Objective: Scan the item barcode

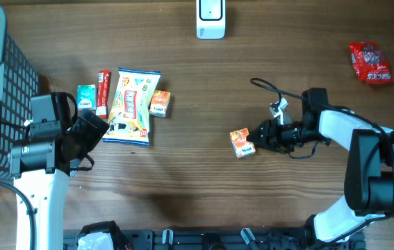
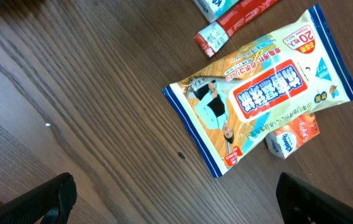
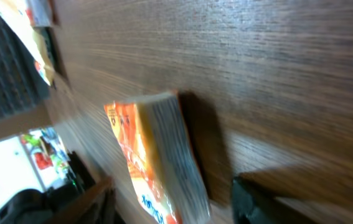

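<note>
In the right wrist view, a small orange box (image 3: 157, 162) lies closest to the lens, flat on the dark wood tabletop (image 3: 276, 74), with one striped side face turned up toward the camera. The right tool (image 3: 173, 186) straddles this box: one finger shows as a dark shape at 7 o'clock of the box and the other at 4 o'clock. The jaws are partly open, a strip of shadow shows between the box and each finger, and no grip is established. In the overhead view, the orange box (image 1: 242, 143) sits near the tabletop centre, at about 4 o'clock from it, with the right tool (image 1: 254, 139) against its 3 o'clock side. The white scanner (image 1: 210, 19) stands at the 12 o'clock edge, well apart from the box. A red packet (image 1: 370, 62) lies at 2 o'clock. A large snack bag (image 1: 130, 105) lies at 10 o'clock, with a second orange box (image 1: 159, 103) just beside its 3 o'clock edge and a red stick pack (image 1: 103, 92) and a teal box (image 1: 86, 97) at its 9 o'clock side. A grey wire basket (image 1: 2, 90) occupies the 9 o'clock edge. The left tool (image 1: 89, 135) is positioned at 7 o'clock of the snack bag, its jaws spread fully wide and holding nothing. The left wrist view shows only bare tabletop between the fingers (image 2: 45, 199).
</note>
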Robot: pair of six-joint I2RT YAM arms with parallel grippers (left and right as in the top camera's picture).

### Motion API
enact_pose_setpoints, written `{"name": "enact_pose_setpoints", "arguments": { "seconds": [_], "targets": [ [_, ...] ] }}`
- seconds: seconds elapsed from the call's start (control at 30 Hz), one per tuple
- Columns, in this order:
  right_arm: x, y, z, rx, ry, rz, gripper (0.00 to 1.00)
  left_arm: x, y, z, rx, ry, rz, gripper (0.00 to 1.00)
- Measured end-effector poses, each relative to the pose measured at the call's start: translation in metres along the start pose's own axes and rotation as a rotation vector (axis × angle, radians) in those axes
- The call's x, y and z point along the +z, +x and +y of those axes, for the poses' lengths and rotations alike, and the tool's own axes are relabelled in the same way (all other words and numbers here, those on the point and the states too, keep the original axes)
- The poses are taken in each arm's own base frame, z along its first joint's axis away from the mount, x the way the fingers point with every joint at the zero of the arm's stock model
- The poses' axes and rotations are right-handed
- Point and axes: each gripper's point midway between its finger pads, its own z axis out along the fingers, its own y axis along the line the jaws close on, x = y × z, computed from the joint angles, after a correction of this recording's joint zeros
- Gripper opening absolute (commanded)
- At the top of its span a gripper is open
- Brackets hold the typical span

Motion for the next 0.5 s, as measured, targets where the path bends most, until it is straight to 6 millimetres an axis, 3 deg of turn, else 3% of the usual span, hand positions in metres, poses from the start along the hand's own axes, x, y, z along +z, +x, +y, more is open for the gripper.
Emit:
{"name": "enact_pose_setpoints", "arguments": {
  "seconds": [0.13,0.33,0.47,0.5],
  "targets": [
    [0.008,0.001,0.007,0.004,-0.053,-0.027,0.54,0.0,0.0,0.0,0.0,0.001,-0.001,1.0],
    [0.014,0.006,0.008,0.058,-0.059,-0.016,0.43,0.0,0.0,0.0,0.0,0.002,-0.002,1.0],
    [0.017,0.009,0.003,0.081,-0.034,-0.01,0.05,0.0,-0.001,-0.001,0.0,0.006,-0.006,1.0],
    [0.018,0.012,0.001,0.098,-0.019,-0.003,0.04,0.0,-0.002,-0.002,0.0,0.008,-0.008,1.0]
  ]
}}
